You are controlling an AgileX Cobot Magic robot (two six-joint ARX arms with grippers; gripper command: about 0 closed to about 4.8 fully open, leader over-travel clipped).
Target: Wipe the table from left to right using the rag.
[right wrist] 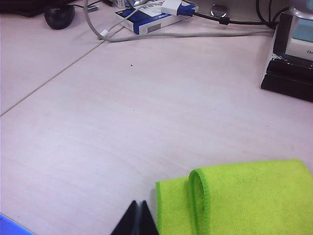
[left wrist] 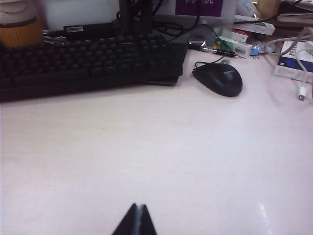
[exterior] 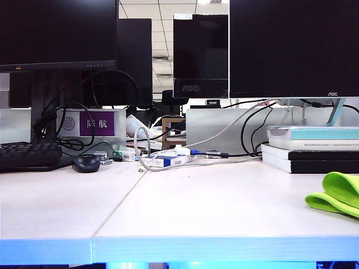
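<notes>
Both pincers, left and right, closed empty; rag just beside right one.

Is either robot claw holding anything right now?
No. Left gripper and right gripper are both shut and empty; the folded neon yellow-green cloth rag lies loose on the table.

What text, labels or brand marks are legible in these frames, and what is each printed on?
"AOC": bezel of the right monitor.
"AOC": base of the middle monitor.
"院航": purple sign behind the mouse.
Book spines, blue box, barcode label: print too small to read.
Rag, both grippers: no text.
</notes>
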